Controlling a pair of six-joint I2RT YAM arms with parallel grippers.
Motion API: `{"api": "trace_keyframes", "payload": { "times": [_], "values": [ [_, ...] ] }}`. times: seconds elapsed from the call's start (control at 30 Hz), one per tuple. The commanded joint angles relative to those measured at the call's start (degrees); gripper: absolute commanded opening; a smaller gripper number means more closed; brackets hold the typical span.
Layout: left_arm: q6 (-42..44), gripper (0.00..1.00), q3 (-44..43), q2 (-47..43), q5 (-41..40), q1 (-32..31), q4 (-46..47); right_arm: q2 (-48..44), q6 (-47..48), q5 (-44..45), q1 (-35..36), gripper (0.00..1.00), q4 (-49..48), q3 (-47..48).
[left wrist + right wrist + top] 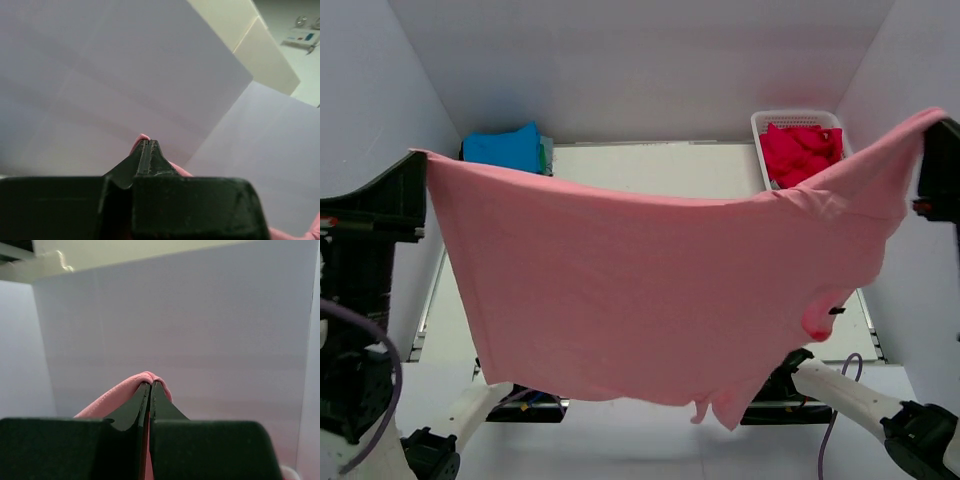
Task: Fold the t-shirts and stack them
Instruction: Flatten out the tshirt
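Light: you have bright, even, diffuse light on the white walls (620, 60); no glare.
Shadows: soft greyish shade in the back corners and in broad bands across the walls.
Focus: the top view is sharp across the pink t-shirt (650, 290); in your wrist views the left gripper (146, 142) and right gripper (150, 385) are dark and blurred up close.
Colour: the walls read faintly violet.

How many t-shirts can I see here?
4: a pink one held spread in the air, a blue one folded far left with a green edge beside it, a red one in the basket. The pink may hide others.
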State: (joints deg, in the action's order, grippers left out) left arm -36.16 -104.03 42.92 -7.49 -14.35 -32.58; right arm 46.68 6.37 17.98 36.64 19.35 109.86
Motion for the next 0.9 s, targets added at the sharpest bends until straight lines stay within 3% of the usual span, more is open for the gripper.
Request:
{"api": "trace_keyframes", "payload": {
  "times": [0.0, 0.1, 0.23, 0.3, 0.43, 0.63, 0.87],
  "values": [
    [-1.36, 0.0, 7.05, 0.68, -2.17, 0.37, 0.49, 3.51, 0.22, 7.49, -0.08, 0.0, -6.59, -7.18],
    [-2.5, 0.0, 16.18, 0.68, -5.16, 0.37, 3.21, 5.61, 0.48, 18.28, -0.17, 0.0, -12.99, -16.74],
    [-7.23, 0.0, 27.01, 2.69, -15.06, -0.33, 6.38, 11.14, 2.94, 32.61, -0.26, 0.0, -26.06, -28.81],
    [-8.74, 0.0, 34.46, 5.05, -15.1, 0.2, 10.4, 15.44, 3.47, 35.71, -0.69, 0.0, -30.05, -35.13],
    [-10.68, 0.0, 39.42, 16.09, -23.85, 0.2, 10.61, 24.15, -2.31, 36.34, -3.5, 0.0, -31.4, -40.76],
    [-8.13, 0.0, 41.45, 35.72, -28.19, 0.73, 21.22, 45.15, -12.95, 29.94, -10.45, 0.0, -27.01, -35.71],
    [-6.46, 0.0, 28.28, 61.82, -26.28, 3.27, 23.35, 66.31, -14.63, 24.92, -14.67, 0.0, -23.93, -23.84]
  ]
}}
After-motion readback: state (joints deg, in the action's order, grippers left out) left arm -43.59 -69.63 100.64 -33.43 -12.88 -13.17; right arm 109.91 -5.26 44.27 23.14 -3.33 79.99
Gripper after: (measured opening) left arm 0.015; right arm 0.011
